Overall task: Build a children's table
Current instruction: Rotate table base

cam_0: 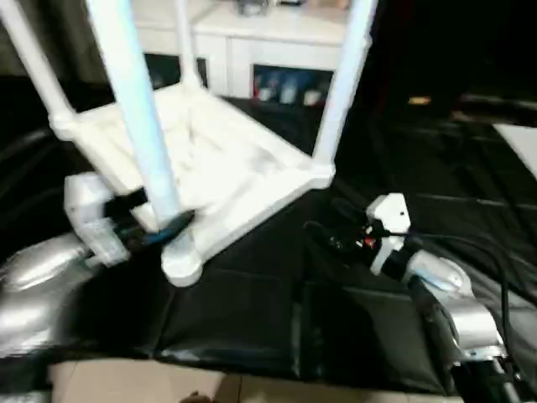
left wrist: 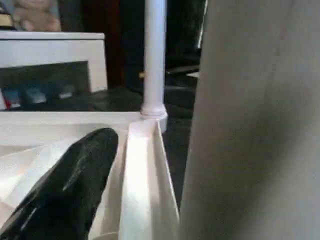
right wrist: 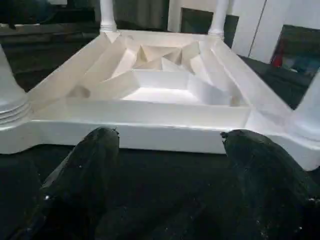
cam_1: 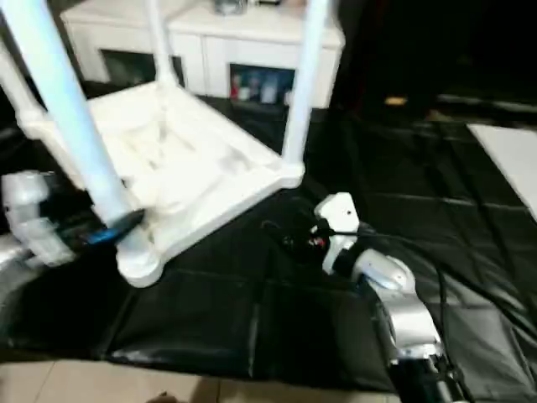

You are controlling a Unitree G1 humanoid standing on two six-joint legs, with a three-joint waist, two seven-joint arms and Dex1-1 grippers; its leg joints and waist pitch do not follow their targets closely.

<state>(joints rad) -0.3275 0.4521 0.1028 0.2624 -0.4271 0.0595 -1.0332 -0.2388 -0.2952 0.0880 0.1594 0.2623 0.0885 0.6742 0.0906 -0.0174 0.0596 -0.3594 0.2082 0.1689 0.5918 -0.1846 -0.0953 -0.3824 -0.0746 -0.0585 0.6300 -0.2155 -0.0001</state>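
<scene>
Behind upturned table [cam_0: 226,168], white cabinet [cam_0: 252,38]; black mat [cam_0: 252,311] beneath.

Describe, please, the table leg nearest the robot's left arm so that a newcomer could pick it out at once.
On the black mat lies the white tabletop, underside up, with four legs rising from its corner sockets. The leg meant is at the corner closest to the camera. It alone looks thickest and bluish, and has the left tool at its base.
</scene>
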